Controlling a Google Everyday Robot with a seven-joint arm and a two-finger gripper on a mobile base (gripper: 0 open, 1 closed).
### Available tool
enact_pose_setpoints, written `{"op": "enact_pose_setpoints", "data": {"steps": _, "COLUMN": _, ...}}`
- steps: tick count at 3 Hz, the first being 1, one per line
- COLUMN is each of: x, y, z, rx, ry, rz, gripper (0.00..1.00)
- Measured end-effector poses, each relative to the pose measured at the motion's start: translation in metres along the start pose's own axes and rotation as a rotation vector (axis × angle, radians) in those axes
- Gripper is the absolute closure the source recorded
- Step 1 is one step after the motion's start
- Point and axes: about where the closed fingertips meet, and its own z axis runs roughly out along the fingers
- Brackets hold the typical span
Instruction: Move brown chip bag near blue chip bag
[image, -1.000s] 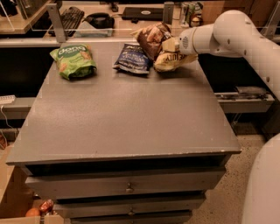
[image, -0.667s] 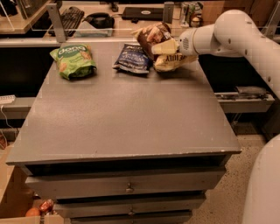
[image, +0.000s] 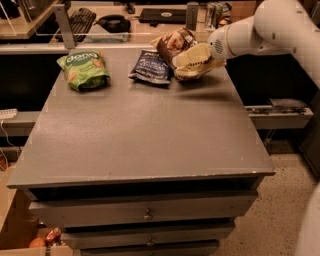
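Note:
The brown chip bag (image: 175, 42) is at the far middle of the grey table (image: 150, 135). It is tilted up, and its left edge touches or overlaps the small navy-blue chip bag (image: 151, 66), which lies flat. My gripper (image: 192, 62) reaches in from the right on the white arm. It is open at the brown bag's lower right part and hides that part. It is not holding the bag.
A green chip bag (image: 84, 69) lies at the far left of the table. Behind the table is a desk with a keyboard (image: 80, 21) and other gear. A low shelf (image: 280, 112) stands to the right. Drawers (image: 145, 212) are below the front edge.
My gripper has shifted slightly right and up, and more of the brown bag shows above it. The blue and green bags have not moved.

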Motion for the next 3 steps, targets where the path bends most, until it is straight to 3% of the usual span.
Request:
{"op": "enact_pose_setpoints", "data": {"steps": 1, "x": 0.004, "y": 0.027, "z": -0.061, "rx": 0.001, "ry": 0.077, "rz": -0.225, "gripper": 0.0}}
{"op": "enact_pose_setpoints", "data": {"steps": 2, "x": -0.008, "y": 0.066, "z": -0.14, "rx": 0.015, "ry": 0.159, "rz": -0.475, "gripper": 0.0}}
{"op": "enact_pose_setpoints", "data": {"steps": 3, "x": -0.01, "y": 0.066, "z": -0.135, "rx": 0.014, "ry": 0.148, "rz": -0.461, "gripper": 0.0}}
